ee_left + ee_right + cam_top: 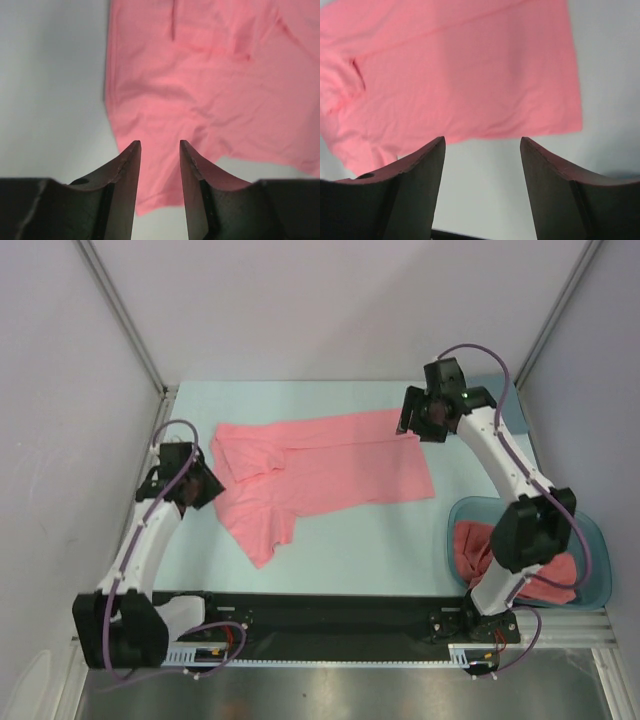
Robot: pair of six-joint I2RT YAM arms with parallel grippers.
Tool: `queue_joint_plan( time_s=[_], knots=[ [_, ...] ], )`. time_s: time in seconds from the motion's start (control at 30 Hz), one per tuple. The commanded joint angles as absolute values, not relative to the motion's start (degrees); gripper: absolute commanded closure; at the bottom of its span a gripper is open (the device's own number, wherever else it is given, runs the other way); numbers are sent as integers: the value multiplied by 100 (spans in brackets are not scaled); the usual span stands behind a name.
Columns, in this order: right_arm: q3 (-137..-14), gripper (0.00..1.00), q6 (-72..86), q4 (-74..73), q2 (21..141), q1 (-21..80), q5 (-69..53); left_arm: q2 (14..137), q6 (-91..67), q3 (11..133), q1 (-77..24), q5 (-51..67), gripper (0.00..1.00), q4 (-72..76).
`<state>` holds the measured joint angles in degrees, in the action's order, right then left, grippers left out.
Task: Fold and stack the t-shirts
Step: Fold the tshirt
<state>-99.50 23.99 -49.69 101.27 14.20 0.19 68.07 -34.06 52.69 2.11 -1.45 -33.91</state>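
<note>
A salmon-pink t-shirt [330, 475] lies flat on the pale blue table, folded lengthwise, with a sleeve pointing toward the near left. My left gripper [205, 485] hovers at the shirt's left edge. In the left wrist view that gripper [160, 142] is open, and the t-shirt [210, 90] lies below and beyond its tips, with nothing between the fingers. My right gripper [418, 420] hangs over the shirt's far right corner. In the right wrist view this gripper [482, 139] is wide open over bare table, with the t-shirt [460, 70] just past its tips. More crumpled pink t-shirts [470, 545] lie in a tub.
A teal translucent tub [596, 540] stands at the near right beside the right arm's base. White walls close in the table on the left, back and right. A black rail [320, 615] runs along the near edge.
</note>
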Motion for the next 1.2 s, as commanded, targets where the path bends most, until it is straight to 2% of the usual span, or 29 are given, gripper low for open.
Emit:
queue_joint_plan(
  time_s=[0.0,0.1,0.27,0.43,0.57,0.8,1.17],
  knots=[
    [-8759,33,2575,-4922,9222,1854,-175,5732,-4226,4563,-139,-255,58,-4164],
    [-7879,34,2672,-4799,8511,2266,-132,5023,-5085,3503,-544,-44,59,-4404],
    [-7146,34,2839,-4834,7832,2470,-115,4158,-5774,2804,-791,44,62,-4438],
    [-7022,34,2804,-4983,7445,2496,-18,4919,-5765,2760,-1168,-106,58,-4149],
    [-7163,34,2769,-5089,7400,2496,-18,5440,-6046,2742,-1564,-228,60,-4236],
    [-7067,34,2768,-5063,7278,2505,-26,5616,-6275,2970,-2143,-396,54,-4333],
    [-6803,34,2804,-4913,7022,2496,-53,6012,-6645,2909,-2487,-475,56,-4184]
  ],
)
